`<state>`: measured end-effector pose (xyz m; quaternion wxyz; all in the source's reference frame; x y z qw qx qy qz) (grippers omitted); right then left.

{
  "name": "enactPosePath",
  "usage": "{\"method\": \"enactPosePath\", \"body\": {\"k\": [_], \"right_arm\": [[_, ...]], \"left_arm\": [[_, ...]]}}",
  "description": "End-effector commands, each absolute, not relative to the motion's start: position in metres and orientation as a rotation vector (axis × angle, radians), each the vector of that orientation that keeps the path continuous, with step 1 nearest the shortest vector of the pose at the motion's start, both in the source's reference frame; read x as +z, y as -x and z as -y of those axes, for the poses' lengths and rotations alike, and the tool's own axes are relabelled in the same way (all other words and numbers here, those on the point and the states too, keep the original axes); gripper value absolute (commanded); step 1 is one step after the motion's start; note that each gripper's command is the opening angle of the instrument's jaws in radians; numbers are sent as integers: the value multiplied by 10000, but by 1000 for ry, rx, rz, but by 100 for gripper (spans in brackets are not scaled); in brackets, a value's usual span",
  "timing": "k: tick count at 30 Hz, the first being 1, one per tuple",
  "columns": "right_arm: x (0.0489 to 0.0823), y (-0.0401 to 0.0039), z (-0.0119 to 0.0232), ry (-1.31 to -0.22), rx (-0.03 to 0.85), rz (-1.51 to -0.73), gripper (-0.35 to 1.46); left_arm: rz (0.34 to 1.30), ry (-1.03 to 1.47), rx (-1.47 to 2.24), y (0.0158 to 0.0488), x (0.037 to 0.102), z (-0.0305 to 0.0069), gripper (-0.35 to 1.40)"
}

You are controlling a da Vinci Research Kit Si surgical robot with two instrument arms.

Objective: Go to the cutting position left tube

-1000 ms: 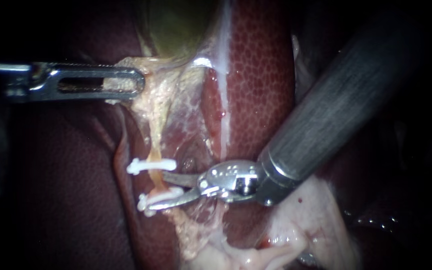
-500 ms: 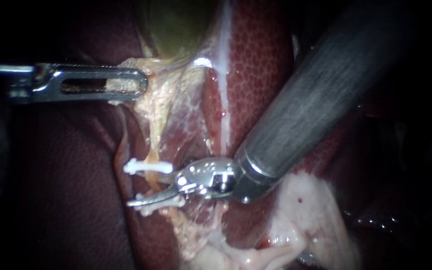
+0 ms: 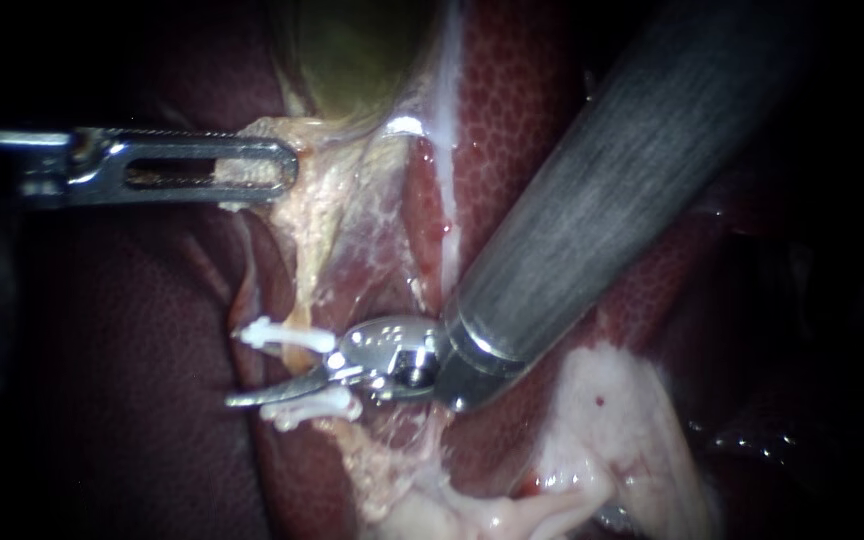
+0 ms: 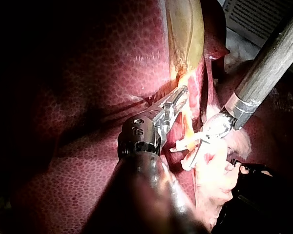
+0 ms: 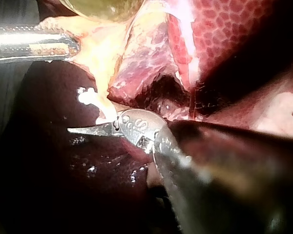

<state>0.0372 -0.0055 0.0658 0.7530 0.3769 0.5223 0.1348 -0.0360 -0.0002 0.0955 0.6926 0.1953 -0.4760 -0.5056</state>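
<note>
the right instrument (image 3: 274,389) has slid further across since a second ago: its tip, then already at the clipped tube (image 3: 298,312), now pokes out past it, just below the upper clip (image 3: 287,336). only one blade shows, so i cannot tell whether the blades stand apart or together. the tube runs from the yellow tissue (image 3: 327,200) above the upper clip down to the lower clip (image 3: 317,406) just below it, and the visible blade crosses that bare gap. the left instrument (image 3: 277,170), well above the upper clip, is clamped on the yellow tissue, holding the tube stretched. i judge the tube thin, soft, wet and easily torn. it should be met only on the bare stretch below the upper clip, never on a clip.
</note>
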Motion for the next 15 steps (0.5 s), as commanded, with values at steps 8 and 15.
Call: {"method": "enactPosePath", "body": {"k": [8, 15], "right_arm": [[659, -372, 56, -824, 294, -1140, 142], [660, -369, 56, -824, 292, -1140, 142]], "left_arm": [[1063, -437, -1129, 360, 955, 2, -35], [1063, -437, -1129, 360, 955, 2, -35]]}}
